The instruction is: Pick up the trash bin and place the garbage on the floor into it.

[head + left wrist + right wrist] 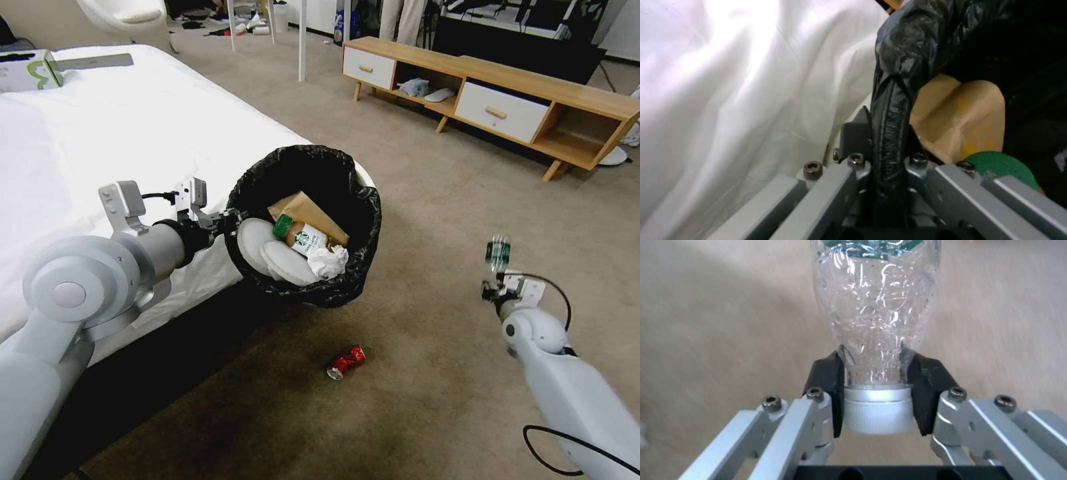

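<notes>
My left gripper is shut on the rim of the trash bin, which hangs in the air beside the bed, tipped with its mouth towards me. Its black bag is pinched between the fingers. Inside lie a brown paper bag, a green-capped coffee bottle, white round lids and a tissue. To the right, above the floor, my right gripper is shut on the neck of a clear crumpled bottle with a white cap. A crushed red can lies on the carpet below the bin.
A bed with a white sheet fills the left side, its edge just behind the bin. A low wooden cabinet with white drawers stands at the back right. Open carpet lies between the two arms.
</notes>
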Tool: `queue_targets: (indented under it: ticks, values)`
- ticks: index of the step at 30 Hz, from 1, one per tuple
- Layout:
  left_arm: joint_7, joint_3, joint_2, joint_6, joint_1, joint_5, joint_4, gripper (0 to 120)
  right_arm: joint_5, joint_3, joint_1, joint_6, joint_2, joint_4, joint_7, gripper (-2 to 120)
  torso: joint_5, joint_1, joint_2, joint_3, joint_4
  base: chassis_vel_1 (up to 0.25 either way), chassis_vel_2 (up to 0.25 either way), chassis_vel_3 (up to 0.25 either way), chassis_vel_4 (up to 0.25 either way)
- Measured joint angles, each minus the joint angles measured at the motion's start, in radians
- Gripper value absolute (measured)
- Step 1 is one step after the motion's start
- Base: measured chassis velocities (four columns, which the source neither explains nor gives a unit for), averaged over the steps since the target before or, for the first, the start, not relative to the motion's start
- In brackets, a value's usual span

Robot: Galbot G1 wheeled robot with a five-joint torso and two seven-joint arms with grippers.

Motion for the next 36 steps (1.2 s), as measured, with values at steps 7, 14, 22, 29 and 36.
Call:
queue_targets:
  ticks: [7, 14, 22, 29, 36]
  values:
    - [-0.015, 0.011, 0.013, 0.0, 0.0, -0.029, -0.013, 2, -0.006, 0.029, -0.005, 0.08, -0.031, 0.149, -0.074, 28, 0.0, 0.0, 0.0, 0.0, 0.0001, 0.0, 0.0, 0.0, 0.0]
    - [-0.032, 0.026, 0.029, 0.0, 0.0, -0.062, -0.02, 2, -0.009, 0.053, -0.007, 0.181, -0.079, 0.259, -0.178, 28, -0.0001, 0.0, 0.0, 0.0, 0.0001, 0.0, 0.0, 0.0, 0.0]
    - [-0.041, 0.078, 0.028, 0.0, -0.005, -0.067, -0.012, 2, 0.074, 0.082, -0.001, 0.313, -0.155, 0.367, -0.375, 28, 0.0001, 0.0, 0.0, 0.0, 0.0001, 0.0, 0.0, 0.0, 0.0]
    - [-0.039, 0.104, 0.023, 0.0, -0.001, -0.066, -0.003, 2, 0.186, 0.072, 0.017, 0.402, -0.227, 0.409, -0.542, 28, 0.0, 0.0, 0.0, 0.0, 0.0, 0.0, 0.0, 0.0, 0.0]
    - [-0.018, 0.146, 0.007, 0.0, -0.003, -0.064, 0.025, 2, 0.281, -0.025, 0.074, 0.45, -0.282, 0.425, -0.697, 28, 0.0001, 0.0, 0.0, 0.0, 0.0001, 0.0, 0.0, 0.0, 0.0]
